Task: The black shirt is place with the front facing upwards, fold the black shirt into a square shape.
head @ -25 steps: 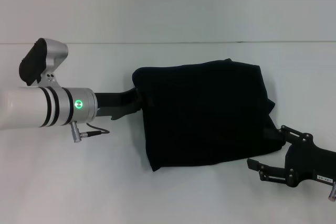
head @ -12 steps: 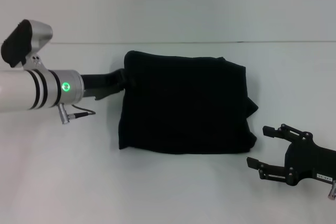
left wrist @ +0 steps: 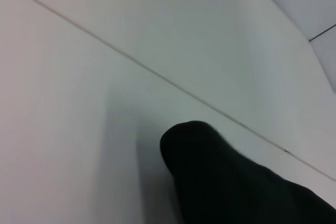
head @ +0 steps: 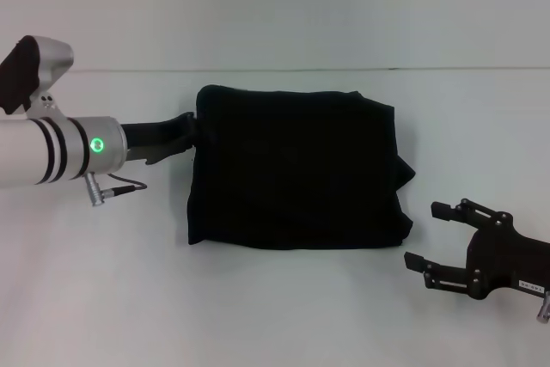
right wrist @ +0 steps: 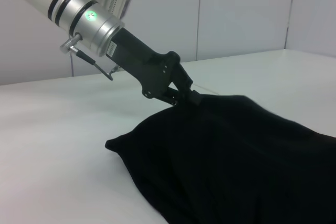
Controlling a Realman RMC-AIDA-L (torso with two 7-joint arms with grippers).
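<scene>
Here, left gripper [head: 191,135] fingers pinch the black shirt [head: 296,169] at 9 o'clock; tugging could unfold it. Right gripper [head: 427,234] fingers spread.

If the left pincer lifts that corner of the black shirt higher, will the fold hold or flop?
Likely flop: the black shirt lies as soft, uneven layers. Pinched only at one corner by the left pincer, it would probably drape and unfold. The right pincer sits apart, giving no support.

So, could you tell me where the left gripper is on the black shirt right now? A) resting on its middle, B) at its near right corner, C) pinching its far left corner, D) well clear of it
C: the left gripper is closed on the far left corner of the folded black shirt, while the right gripper sits open off its near right corner.
</scene>
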